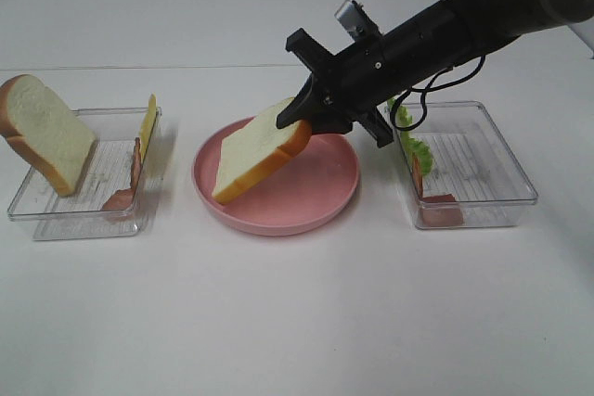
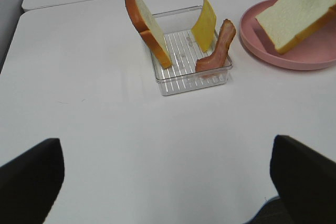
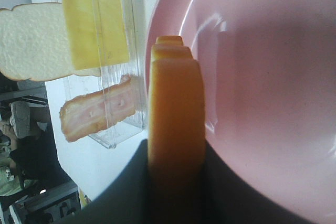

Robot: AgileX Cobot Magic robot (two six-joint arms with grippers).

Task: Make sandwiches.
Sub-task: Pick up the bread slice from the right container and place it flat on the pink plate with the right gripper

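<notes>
My right gripper [image 1: 311, 113] is shut on a thick white bread slice [image 1: 255, 155] with a tan crust. It holds the slice tilted over the round pink plate [image 1: 316, 197], with the low corner at the plate's left side. The right wrist view shows the crust edge [image 3: 176, 108] between the fingers, above the plate [image 3: 273, 103]. My left gripper [image 2: 165, 145] is open and empty over bare table. A second bread slice [image 1: 46, 132], a yellow cheese square [image 1: 148, 122] and a bacon strip [image 1: 130, 183] stand in the left clear tray [image 1: 56, 215]. No stacked sandwich shows.
The right clear tray [image 1: 492, 173] holds green lettuce [image 1: 413, 141] and bacon [image 1: 441, 210]. The right arm reaches across its far-left corner. In the left wrist view the left tray [image 2: 173, 80] is ahead and the plate [image 2: 315, 56] lies to its right.
</notes>
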